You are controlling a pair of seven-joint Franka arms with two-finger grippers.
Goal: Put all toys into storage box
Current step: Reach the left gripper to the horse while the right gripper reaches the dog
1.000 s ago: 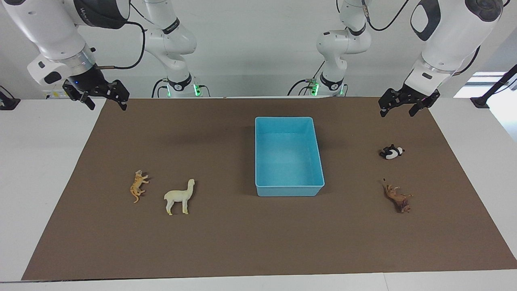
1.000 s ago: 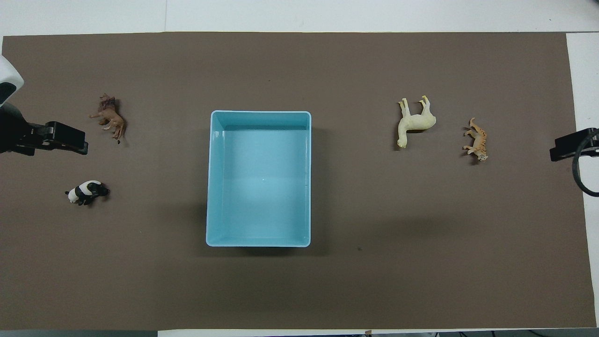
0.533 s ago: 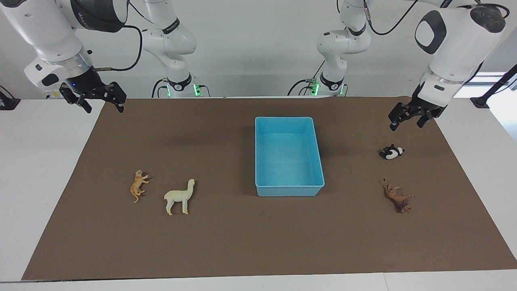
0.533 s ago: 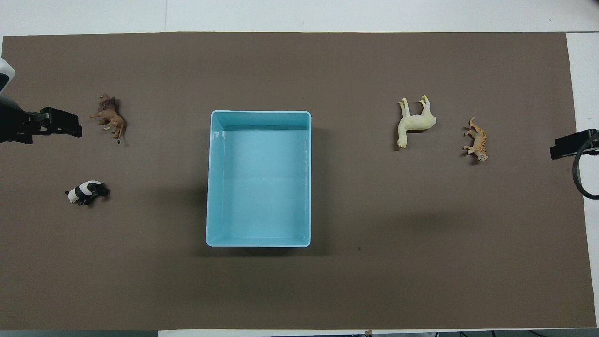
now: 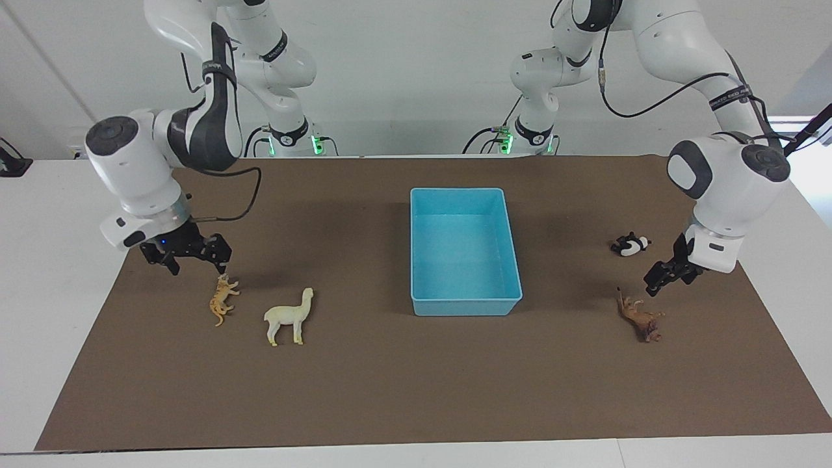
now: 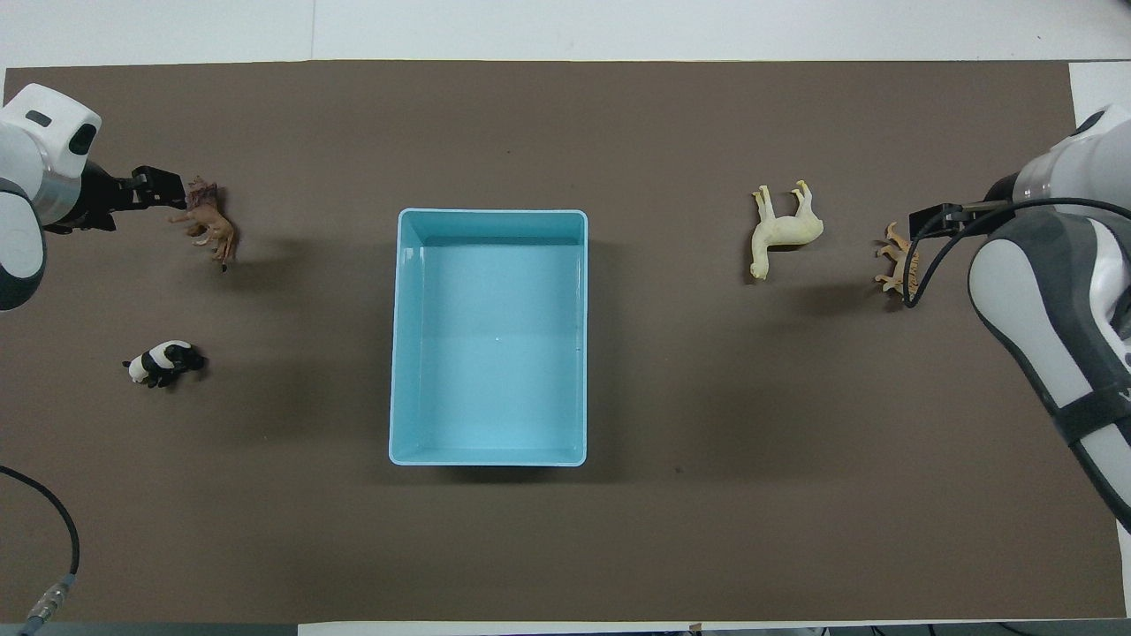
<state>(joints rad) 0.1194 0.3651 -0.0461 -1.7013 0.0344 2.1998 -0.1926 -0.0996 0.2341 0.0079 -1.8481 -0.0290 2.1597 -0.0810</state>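
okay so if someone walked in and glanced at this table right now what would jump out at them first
Probably the light blue storage box, sitting empty in the middle of the brown mat. Next, both arms are reaching in at the table's ends: the left gripper hangs well above the brown lion, with the panda lying nearer the robots, and the right gripper hangs well above the striped tiger, with the cream alpaca beside it.

Lab: two bench-mounted robot arms (image 5: pixel 195 123)
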